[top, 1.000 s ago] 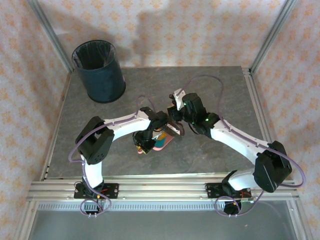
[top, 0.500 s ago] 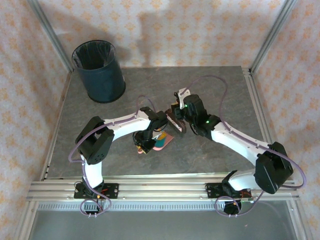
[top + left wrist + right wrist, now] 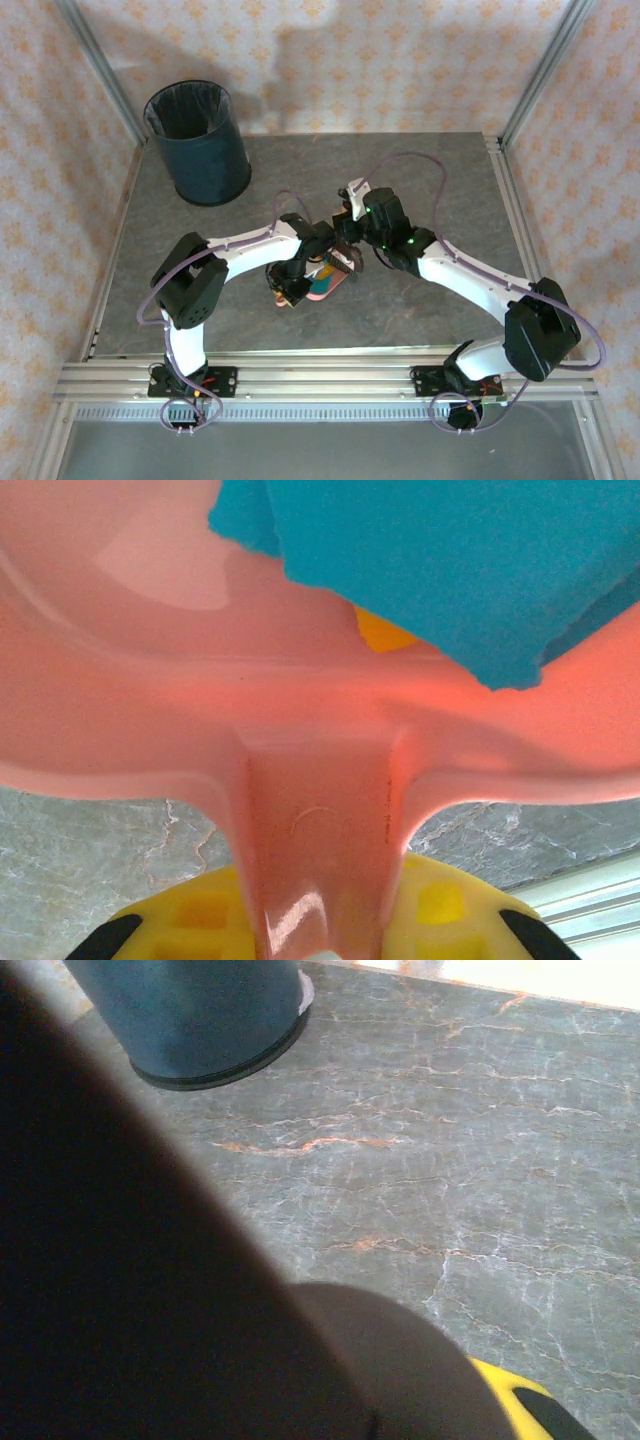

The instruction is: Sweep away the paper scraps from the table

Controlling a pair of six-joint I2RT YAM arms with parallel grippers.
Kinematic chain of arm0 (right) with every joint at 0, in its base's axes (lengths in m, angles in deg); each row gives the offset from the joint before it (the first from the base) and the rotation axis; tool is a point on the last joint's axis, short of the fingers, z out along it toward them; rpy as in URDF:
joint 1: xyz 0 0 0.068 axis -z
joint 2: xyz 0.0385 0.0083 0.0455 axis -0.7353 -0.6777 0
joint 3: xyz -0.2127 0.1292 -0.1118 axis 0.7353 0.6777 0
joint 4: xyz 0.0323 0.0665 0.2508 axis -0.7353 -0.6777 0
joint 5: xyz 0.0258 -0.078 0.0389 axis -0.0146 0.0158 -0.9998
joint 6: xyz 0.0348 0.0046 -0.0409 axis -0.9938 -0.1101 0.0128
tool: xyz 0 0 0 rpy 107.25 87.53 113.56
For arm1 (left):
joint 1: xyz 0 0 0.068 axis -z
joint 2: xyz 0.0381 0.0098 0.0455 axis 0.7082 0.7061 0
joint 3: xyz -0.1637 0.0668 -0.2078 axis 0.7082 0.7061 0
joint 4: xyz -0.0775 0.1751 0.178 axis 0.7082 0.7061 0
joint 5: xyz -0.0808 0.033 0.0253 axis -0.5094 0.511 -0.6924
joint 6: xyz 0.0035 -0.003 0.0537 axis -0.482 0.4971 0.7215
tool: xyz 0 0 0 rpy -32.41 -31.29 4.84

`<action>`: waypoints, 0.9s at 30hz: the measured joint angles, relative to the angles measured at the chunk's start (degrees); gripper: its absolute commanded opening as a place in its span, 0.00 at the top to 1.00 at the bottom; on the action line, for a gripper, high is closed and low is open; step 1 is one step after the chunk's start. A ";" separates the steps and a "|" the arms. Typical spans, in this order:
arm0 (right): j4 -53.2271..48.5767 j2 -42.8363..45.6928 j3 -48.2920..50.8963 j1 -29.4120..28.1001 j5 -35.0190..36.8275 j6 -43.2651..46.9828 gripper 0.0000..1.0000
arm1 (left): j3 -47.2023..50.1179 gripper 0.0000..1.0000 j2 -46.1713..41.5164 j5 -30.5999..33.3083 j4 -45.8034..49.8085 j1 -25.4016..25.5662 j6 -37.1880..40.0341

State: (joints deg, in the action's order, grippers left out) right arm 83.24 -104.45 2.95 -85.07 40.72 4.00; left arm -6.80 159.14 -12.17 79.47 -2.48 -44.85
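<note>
Gripping the handle of a pink dustpan (image 3: 150,680), the left gripper (image 3: 320,925) has its yellow fingers (image 3: 200,920) pressed together on either side of it. The pan sits near the middle of the table (image 3: 420,310), slightly toward the near edge. The paper scraps (image 3: 430,560) that can be seen lie inside the pan: a large teal piece covers much of the tray, and an orange bit peeks out from under its edge. The right gripper (image 3: 350,240) is closed on a dark brush (image 3: 348,258), which is just beside the pan's far right rim; whether the two touch cannot be told. From the right wrist, the brush is a dark blur beside one yellow finger (image 3: 515,1405). A dark blue bin (image 3: 197,143) stands at the far left corner of the tabletop, well apart from both arms.
</note>
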 measured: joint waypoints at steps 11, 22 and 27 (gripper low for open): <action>-0.37 1.44 0.13 -0.11 1.53 -0.55 1.00 | -0.15 1.00 0.00 0.02 -0.02 -0.02 0.00; 0.50 9.33 3.45 -0.11 14.56 -3.78 1.00 | -0.15 1.00 -1.11 0.04 -0.83 -0.02 -0.02; 0.35 13.79 4.57 0.94 20.33 -5.01 1.00 | -0.15 1.00 -3.91 0.04 -2.56 -0.02 -0.02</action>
State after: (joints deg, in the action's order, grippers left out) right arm 83.59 -90.66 7.51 -84.13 61.05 -1.01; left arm -6.95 155.23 -12.12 76.91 -2.50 -44.87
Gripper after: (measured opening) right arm 0.259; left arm 0.230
